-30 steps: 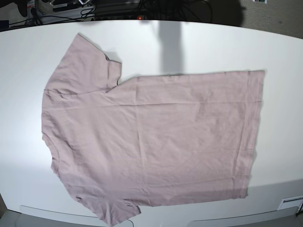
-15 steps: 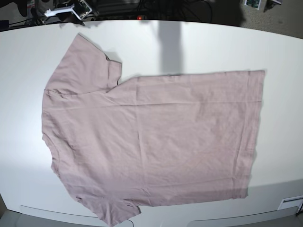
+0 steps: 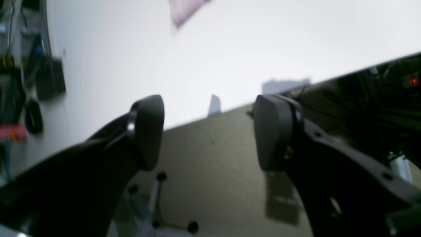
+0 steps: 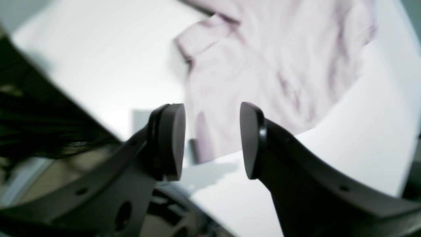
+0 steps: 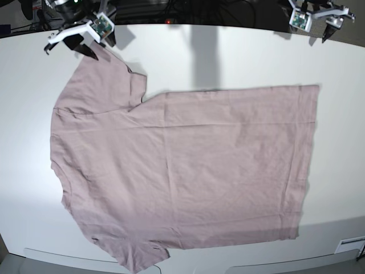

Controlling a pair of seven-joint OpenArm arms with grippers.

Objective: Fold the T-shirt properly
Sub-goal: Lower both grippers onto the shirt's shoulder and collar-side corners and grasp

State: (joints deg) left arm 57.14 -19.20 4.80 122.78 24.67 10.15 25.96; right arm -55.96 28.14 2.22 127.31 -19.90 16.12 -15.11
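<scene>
The T-shirt (image 5: pixel 182 171) lies spread flat on the white table (image 5: pixel 342 142), filling most of the base view. Its near sleeve reaches the bottom edge of the frame at lower left, just past the table's near rim. The hem runs down the right side of the frame; the shoulders and neck are at the left. The cloth is mostly smooth, with faint creases across the middle. The far sleeve points toward the upper left corner.

At the far edge of the table, in the upper left of the base view, the right hand (image 5: pixel 69 41) hangs over the tip of that far sleeve; whether it touches the cloth I cannot tell. In the right wrist view its two dark fingers (image 4: pixel 171 141) stand apart with nothing between them, and the sleeve and the shirt's body (image 4: pixel 263 65) show blurred beyond the gap.

In the upper right corner of the base view the left hand (image 5: pixel 319 23) sits past the table's far edge, well apart from the shirt. In the left wrist view its fingers (image 3: pixel 148 131) are spread wide and empty, over the table edge and the floor (image 3: pixel 210 184) beyond, with only a small pink corner of the shirt (image 3: pixel 182 11) at the top of that frame.
</scene>
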